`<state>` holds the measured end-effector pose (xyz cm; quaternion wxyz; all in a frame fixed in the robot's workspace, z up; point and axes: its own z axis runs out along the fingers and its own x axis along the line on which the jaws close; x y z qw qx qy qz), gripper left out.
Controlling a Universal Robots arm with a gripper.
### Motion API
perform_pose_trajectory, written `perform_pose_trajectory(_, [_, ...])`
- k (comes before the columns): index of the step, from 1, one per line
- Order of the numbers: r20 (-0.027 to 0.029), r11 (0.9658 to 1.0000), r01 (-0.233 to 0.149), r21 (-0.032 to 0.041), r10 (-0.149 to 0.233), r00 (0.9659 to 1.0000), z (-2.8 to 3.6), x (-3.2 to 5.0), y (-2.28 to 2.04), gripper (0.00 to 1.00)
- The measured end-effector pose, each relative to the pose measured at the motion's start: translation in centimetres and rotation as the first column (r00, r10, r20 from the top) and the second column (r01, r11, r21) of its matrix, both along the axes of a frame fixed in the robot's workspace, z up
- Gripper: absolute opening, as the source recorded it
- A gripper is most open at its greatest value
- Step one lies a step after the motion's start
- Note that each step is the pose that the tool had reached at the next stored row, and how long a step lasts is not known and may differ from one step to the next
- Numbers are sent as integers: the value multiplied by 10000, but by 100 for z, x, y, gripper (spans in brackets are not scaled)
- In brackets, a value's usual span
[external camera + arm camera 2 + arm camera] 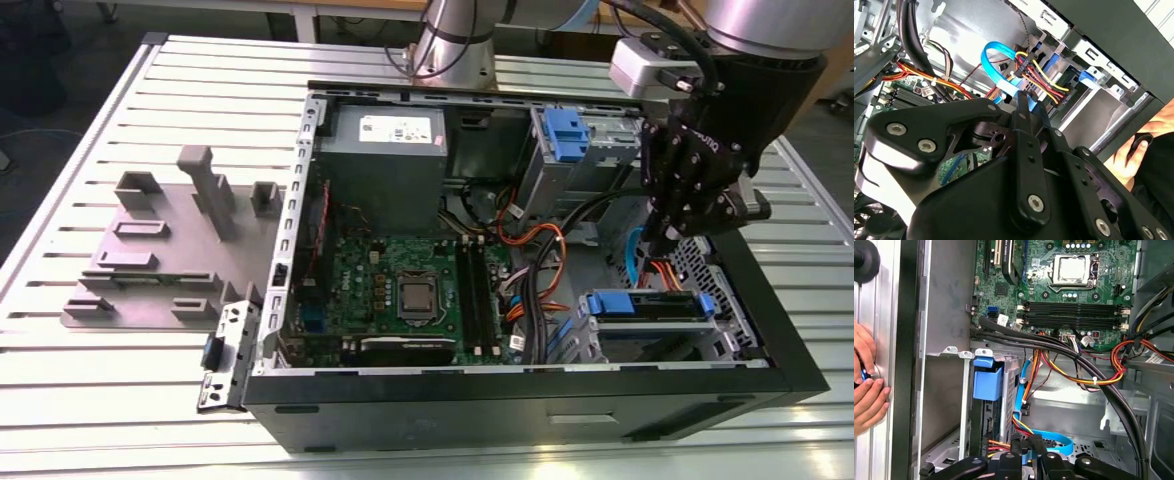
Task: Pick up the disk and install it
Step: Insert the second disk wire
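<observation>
1. Table point(107, 400): slotted metal, with the case sitting on it and a grey holder point(160, 250) well apart from the action, off to the exterior view's left.
2. Case point(534, 400): side panel off, board point(400, 290) and wiring on show. In the first wrist view a person's hands hold a small object above the table just outside the case wall.
3. Arm point(761, 60): reaching down into the case on the exterior view's right side, over the cable bundle.
4. Disk point(649, 305): here's the one that matters. It sits in the lower bay, in the case's near corner on the exterior view's right, its blue rail facing up. Its long axis runs across the exterior view, left to right, along the front wall of the case.
5. Gripper point(667, 235): hanging just above the disk and a little further from the camera, not touching it. From the gripper the disk lies below and towards the case's front wall. It's mostly closed; nothing shows clearly pinched in it.
6. Cable point(1054, 442): a blue ribbon, looping right beside the gripper's tip in both wrist views.
</observation>
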<state>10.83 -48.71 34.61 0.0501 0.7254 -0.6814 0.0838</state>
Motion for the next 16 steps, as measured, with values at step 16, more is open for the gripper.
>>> perform_pose_trajectory(16, [17, 10000, -4, 21, 4, 10000, -17, -77, -98, 16])
